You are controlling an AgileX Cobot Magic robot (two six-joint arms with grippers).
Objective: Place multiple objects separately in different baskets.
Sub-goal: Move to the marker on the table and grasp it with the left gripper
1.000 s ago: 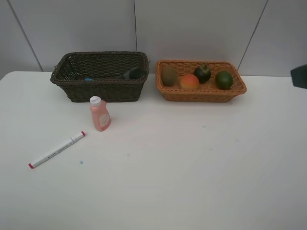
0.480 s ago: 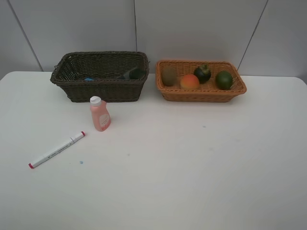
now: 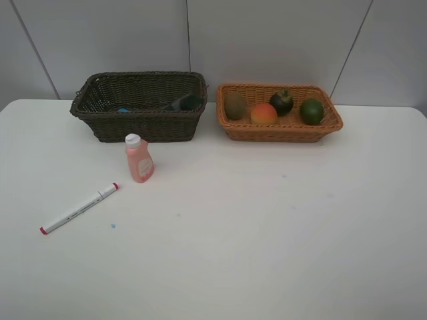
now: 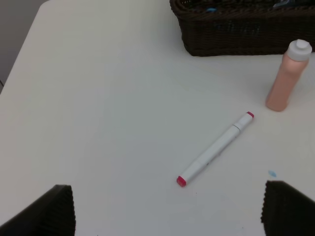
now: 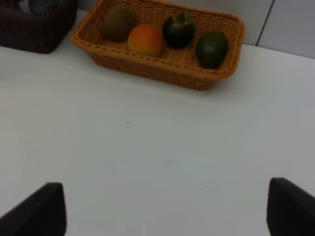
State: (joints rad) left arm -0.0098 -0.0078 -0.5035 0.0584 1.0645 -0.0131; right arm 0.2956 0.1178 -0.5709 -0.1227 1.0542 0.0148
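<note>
The pink white-capped bottle (image 3: 139, 160) stands on the table in front of the dark brown basket (image 3: 100, 121); it also shows in the left wrist view (image 4: 288, 77). The white red-ended marker (image 3: 79, 208) lies at the front left, also in the left wrist view (image 4: 215, 149). A dark pump bottle (image 3: 186, 103) lies in the dark basket. The orange-tan basket (image 3: 280, 131) holds the kiwi (image 3: 234, 105), peach (image 3: 263, 114), mangosteen (image 3: 281, 102) and green fruit (image 3: 311, 111). My left gripper (image 4: 167, 209) is open, above the table short of the marker. My right gripper (image 5: 167, 209) is open, short of the orange basket (image 5: 147, 66).
The white table (image 3: 253, 227) ends at a grey panelled wall behind the baskets. A small blue speck (image 3: 113, 225) lies near the marker. Neither arm shows in the exterior high view.
A dark part of the right arm at the right edge of the exterior high view has withdrawn out of view. The objects have not moved.
</note>
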